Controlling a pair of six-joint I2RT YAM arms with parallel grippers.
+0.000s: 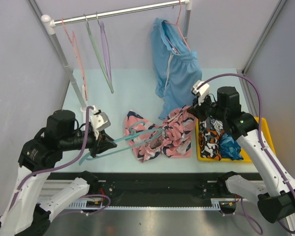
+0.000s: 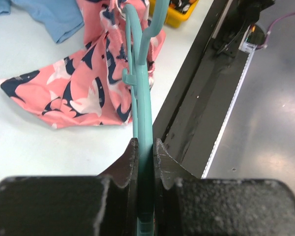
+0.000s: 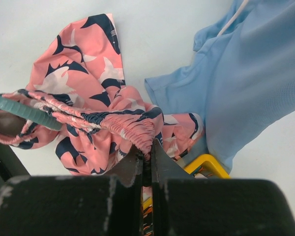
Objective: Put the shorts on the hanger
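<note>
The pink shorts point(image 1: 164, 135) with the navy and white print lie bunched on the table's front middle. The teal hanger point(image 1: 132, 140) lies across them, one end inside the waistband opening. My left gripper point(image 1: 105, 142) is shut on the hanger's bar, seen in the left wrist view point(image 2: 146, 147), with the hanger point(image 2: 142, 83) running forward to the shorts point(image 2: 83, 93). My right gripper point(image 1: 195, 111) is shut on the gathered elastic waistband of the shorts point(image 3: 113, 123) and lifts it; the hanger's teal end point(image 3: 24, 112) pokes into the waistband at the left.
Plain light-blue shorts point(image 1: 174, 64) hang on a pink hanger from the rail point(image 1: 123, 14) at the back. Pink, pale green and purple hangers point(image 1: 96, 54) hang at the rail's left. A yellow tray point(image 1: 263, 130) with patterned clothes sits at the right. The black front rail point(image 2: 201, 83) runs alongside.
</note>
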